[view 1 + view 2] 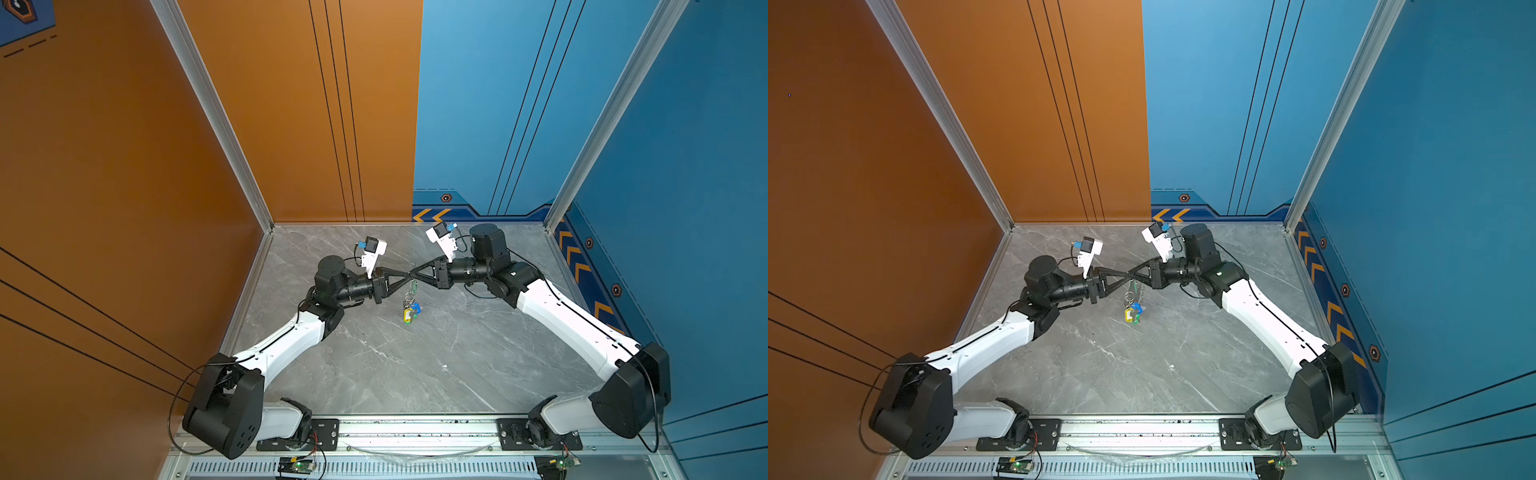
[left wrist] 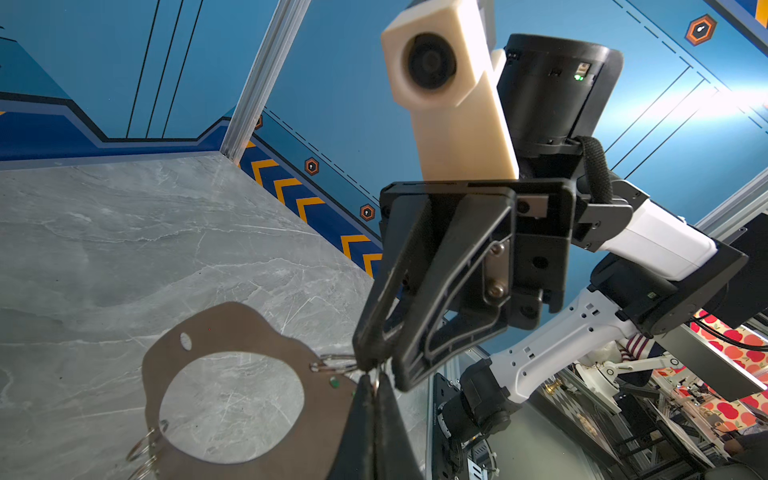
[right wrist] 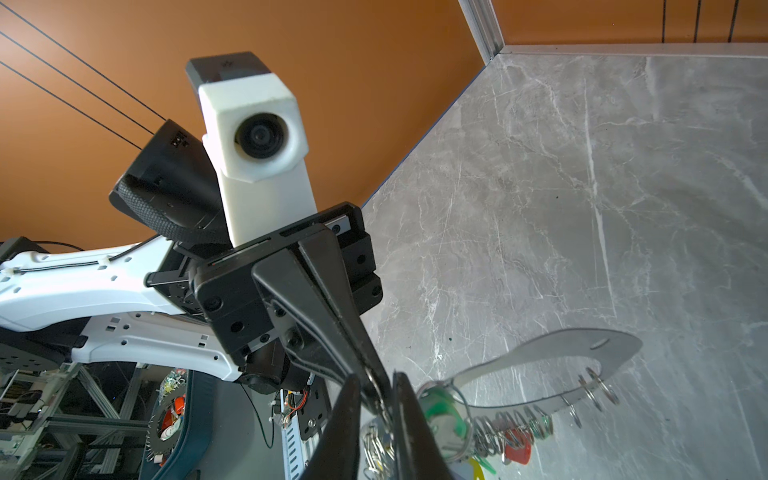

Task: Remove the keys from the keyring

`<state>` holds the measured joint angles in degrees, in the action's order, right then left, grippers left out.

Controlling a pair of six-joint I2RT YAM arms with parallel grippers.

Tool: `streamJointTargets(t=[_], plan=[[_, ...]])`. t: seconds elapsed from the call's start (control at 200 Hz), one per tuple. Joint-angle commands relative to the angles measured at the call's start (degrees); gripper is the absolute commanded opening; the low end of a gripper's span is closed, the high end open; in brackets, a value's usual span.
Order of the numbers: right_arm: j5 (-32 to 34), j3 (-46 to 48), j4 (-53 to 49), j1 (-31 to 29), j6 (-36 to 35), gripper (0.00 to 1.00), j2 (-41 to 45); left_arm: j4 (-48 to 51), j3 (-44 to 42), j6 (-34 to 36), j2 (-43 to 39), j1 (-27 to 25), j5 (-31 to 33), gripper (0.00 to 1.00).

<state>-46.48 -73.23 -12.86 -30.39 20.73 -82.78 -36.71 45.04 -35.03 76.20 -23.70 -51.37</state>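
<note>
1. Two grippers meet in the air over the middle of the table (image 1: pixel 415 374). On the left, the left gripper (image 1: pixel 406 277) has its jaws clenched on the edge of the keyring (image 2: pixel 232 328), just where some small silver rings (image 2: pixel 334 362) hang.
2. Between the two arms, the keyring hangs clear of the table and is seen almost edge-on in both top views. The keys (image 1: pixel 410 311) dangle under it, a little nearer, with their coloured tags (image 1: pixel 1133 312) bunched together.
3. I judge the keyring to be thin, light and rather stiff, but smooth, so it may turn inside a pinch. The best hold seems to be flat across a bare part of its rim, away from the rings.
4. I expect the keys to swing freely. A plastic tag offers a wider and less slippery surface than bare metal. The small rings look springy and will probably resist opening.
5. On the right, the right gripper (image 2: pixel 380 368) has its jaws nearly together at the small rings, just beside the left tips. I cannot tell whether they pinch anything.
</note>
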Motion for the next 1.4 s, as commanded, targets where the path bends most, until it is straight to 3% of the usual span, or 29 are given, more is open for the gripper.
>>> streamJointTargets(t=[0.0,0.2,0.39,0.606,0.861,0.961,1.111,1.391], plan=[[-0.37,-0.32,-1.15,-0.55,-0.99,0.16,0.43,-3.37,2.12,-0.31,-1.05,-0.38,-0.88,0.0],[-0.54,-0.14,-1.12,-0.63,-1.03,0.12,0.34,-3.36,1.95,-0.35,-1.15,-0.18,-0.33,0.0],[-0.82,0.09,-1.12,-0.5,-0.87,0.0,0.17,-3.37,1.72,-0.39,-0.99,-0.13,0.22,0.0],[-2.46,0.18,-0.25,-0.37,0.31,0.0,0.59,-3.36,1.82,-0.56,-0.57,-0.2,0.6,0.0],[-2.65,1.36,2.18,0.33,3.1,0.0,1.16,-3.37,1.38,-0.44,-0.44,0.31,0.94,0.26],[-2.23,1.53,2.36,0.84,3.83,0.0,1.7,-3.37,0.68,-0.38,-0.72,1.04,1.26,0.29],[0.2,1.92,2.39,1.86,5.64,0.0,2.69,-3.37,-1.01,0.03,-2.07,2.71,2.21,0.47],[8.69,1.82,0.07,2.27,8.18,0.0,4.78,-0.95,-4.57,3.92,-5.2,2.17,5.4,0.46]])
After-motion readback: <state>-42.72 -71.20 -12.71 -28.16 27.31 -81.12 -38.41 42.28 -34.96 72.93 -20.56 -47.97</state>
